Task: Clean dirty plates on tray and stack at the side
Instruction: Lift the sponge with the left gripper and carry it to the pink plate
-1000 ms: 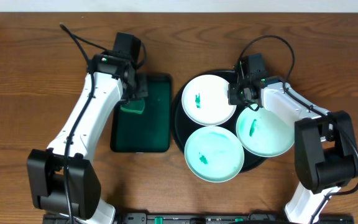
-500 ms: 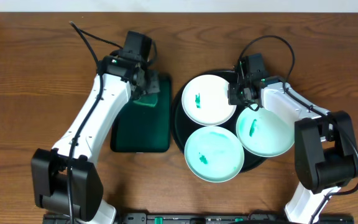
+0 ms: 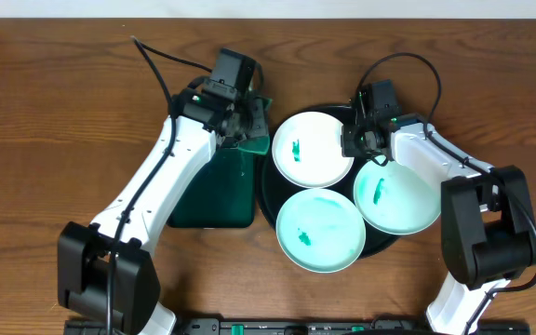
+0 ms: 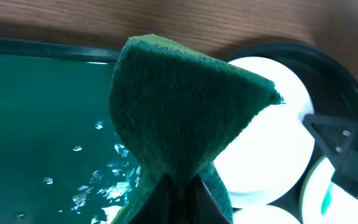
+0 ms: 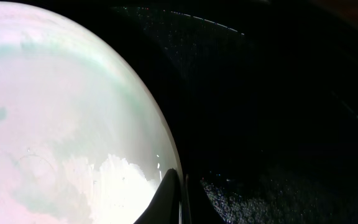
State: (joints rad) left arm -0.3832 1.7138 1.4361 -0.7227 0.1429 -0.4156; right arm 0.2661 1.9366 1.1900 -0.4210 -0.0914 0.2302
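Overhead, my left gripper (image 3: pixel 247 126) pinches a green sponge (image 4: pixel 185 112) just beside the black tray (image 3: pixel 265 191) holding three plates (image 3: pixel 319 228), while my right gripper (image 5: pixel 178 186) is closed narrowly on one plate (image 5: pixel 73 93) at its rim.

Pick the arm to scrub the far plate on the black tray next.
Left. The left end effector holds the green sponge right beside that plate. The right end effector appears clamped on the plate's rim, holding no sponge.
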